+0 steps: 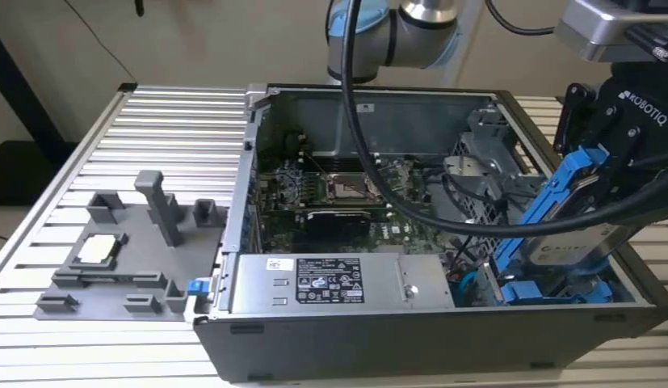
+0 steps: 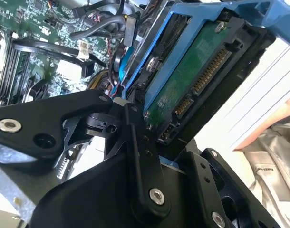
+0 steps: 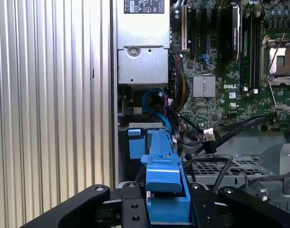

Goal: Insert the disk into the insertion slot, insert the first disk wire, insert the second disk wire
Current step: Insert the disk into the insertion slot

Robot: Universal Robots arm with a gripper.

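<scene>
**Q:** What lies around you?

**A:** A ribbed worktop (image 1: 172, 129) carries an open case (image 1: 312, 343). Inside it the board (image 1: 334, 190) lies flat, and the supply box (image 1: 323, 283) sits along the wall nearest the exterior view. The slot (image 1: 560, 289), with its blue fittings, is in the case's corner at the exterior view's right.

**Q:** And the disk?

**A:** The disk (image 1: 576, 242) is in my grip, held up over that corner. It leans steeply. Its upper end is at my jaws and its lower end reaches down to the blue fittings. I cannot tell whether it touches them.

**Q:** How do your jaws stand?

**A:** They are closed in on the blue carrier, one finger (image 2: 135, 142) pressed on each side, as far apart as the carrier is thick.

**Q:** Do the views differ?

**A:** Yes. The exterior view shows the disk's silver labelled face. The second wrist view shows the other side (image 2: 197, 80), a green circuit board with its row of connector pins. The first wrist view looks along the carrier's blue edge (image 3: 164, 175), with the supply box (image 3: 142, 61) beyond it and the board (image 3: 216, 95) beside that.
</scene>
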